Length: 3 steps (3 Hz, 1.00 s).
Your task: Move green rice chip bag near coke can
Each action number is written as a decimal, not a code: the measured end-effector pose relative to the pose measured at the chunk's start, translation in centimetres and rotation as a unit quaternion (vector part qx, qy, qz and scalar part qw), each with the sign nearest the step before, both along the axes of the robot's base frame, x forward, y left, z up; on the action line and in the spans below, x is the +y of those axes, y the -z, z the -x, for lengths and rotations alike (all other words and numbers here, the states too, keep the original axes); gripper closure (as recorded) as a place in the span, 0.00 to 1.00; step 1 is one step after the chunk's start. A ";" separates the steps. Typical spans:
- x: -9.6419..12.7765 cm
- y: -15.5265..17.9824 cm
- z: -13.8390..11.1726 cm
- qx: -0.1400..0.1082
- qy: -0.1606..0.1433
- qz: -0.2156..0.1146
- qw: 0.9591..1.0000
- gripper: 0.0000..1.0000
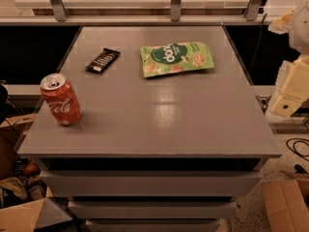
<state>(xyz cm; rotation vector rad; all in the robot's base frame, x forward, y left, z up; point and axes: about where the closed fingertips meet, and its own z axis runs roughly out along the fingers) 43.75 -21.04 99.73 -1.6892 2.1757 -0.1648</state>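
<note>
The green rice chip bag (176,58) lies flat on the grey table (159,115), at the back, right of centre. The coke can (61,99) stands upright near the table's front left corner, well apart from the bag. My gripper (291,88) is off the table's right edge, beside and to the right of the bag, above the floor. It touches nothing and holds nothing that I can see.
A small black candy bar wrapper (103,60) lies at the back left, between the can and the bag. Cardboard boxes (286,206) and clutter sit on the floor on both sides. A railing with metal posts (176,1) runs behind the table.
</note>
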 end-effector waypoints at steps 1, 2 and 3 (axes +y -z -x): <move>0.4 -0.1 -0.6 -0.007 -0.005 -0.002 1.000 0.00; 1.9 -0.3 -4.1 -0.020 -0.045 0.006 0.999 0.00; 4.3 -0.4 -9.5 -0.035 -0.103 0.029 0.994 0.00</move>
